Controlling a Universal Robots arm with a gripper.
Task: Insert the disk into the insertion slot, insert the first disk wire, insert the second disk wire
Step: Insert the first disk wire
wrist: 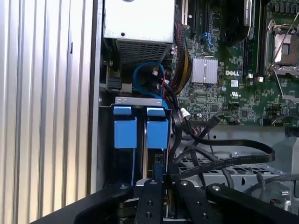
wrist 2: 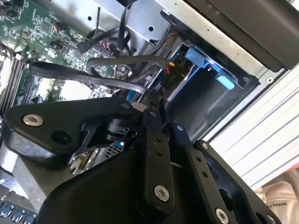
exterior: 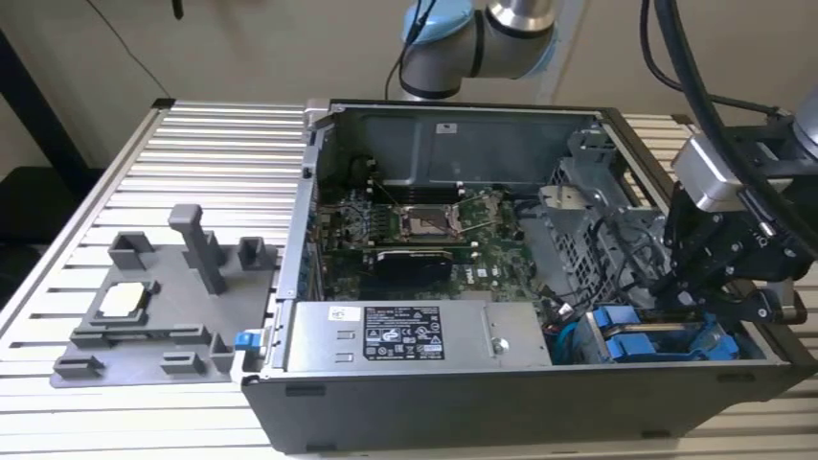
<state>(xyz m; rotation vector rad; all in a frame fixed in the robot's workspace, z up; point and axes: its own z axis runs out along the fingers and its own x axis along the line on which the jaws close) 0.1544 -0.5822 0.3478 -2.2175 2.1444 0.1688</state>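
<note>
We judge the wire step is in hand: the disk point(wrist: 156, 133) sits in the insertion slot point(wrist: 140, 100), and our pincer point(wrist: 161, 179), narrowly closed, hangs just beside it among black cables point(wrist: 224, 158), needing fine alignment.

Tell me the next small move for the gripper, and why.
Probably a short, slow descent straight toward the drive cage. In the first wrist view the gripper hangs just over the cage, where one drive already sits beside two blue tabs, and loose black cables cross close beside it, so a sideways sweep might snag them.
</note>
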